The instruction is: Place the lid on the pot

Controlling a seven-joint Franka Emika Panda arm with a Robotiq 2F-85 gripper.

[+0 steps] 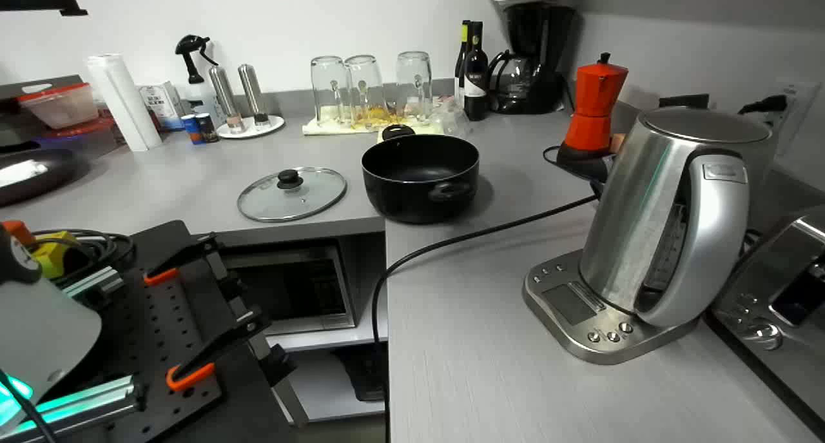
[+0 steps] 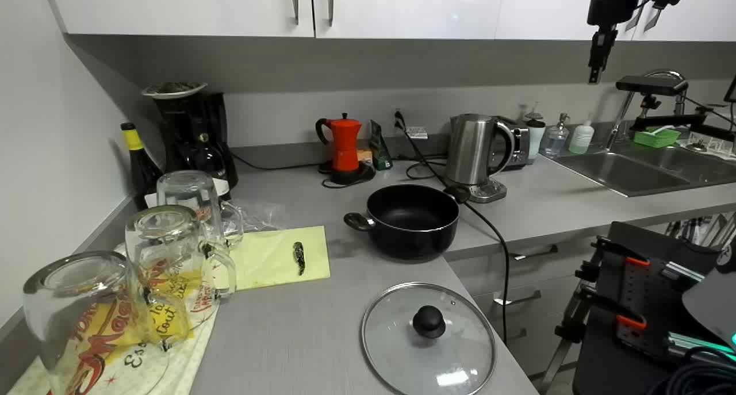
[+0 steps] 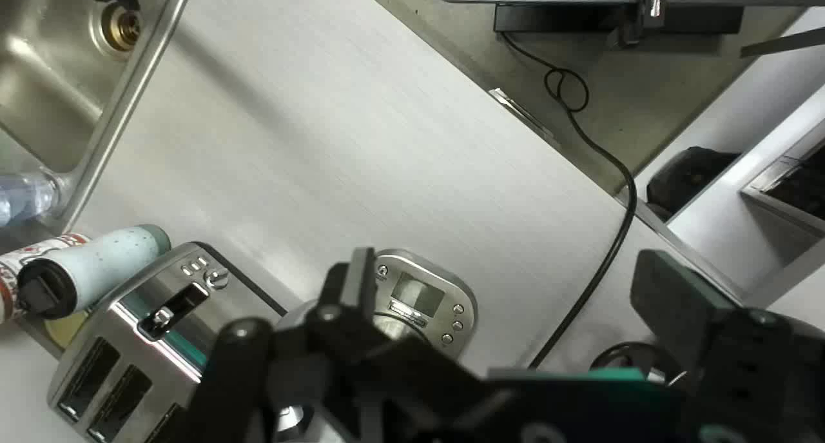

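The clear glass lid [image 1: 309,201] lies flat on the grey counter with its dark knob up. It also shows in an exterior view [image 2: 399,357], near the counter's front edge. The black pot [image 1: 412,198] stands upright beside the lid, open at the top; it also shows in an exterior view [image 2: 411,240]. My gripper [image 2: 595,76] hangs high, far from both, toward the sink side. In the wrist view its fingers [image 3: 506,275] are wide apart with nothing between them. The lid is out of the wrist view. A dark loop at the right finger is mostly hidden.
The steel kettle [image 1: 644,236] stands on its base near the pot. A black cable [image 1: 451,240] runs across the counter and over its edge. The red moka pot [image 2: 345,145], glass mugs [image 2: 178,245], toaster [image 3: 148,346] and sink [image 2: 621,171] are around.
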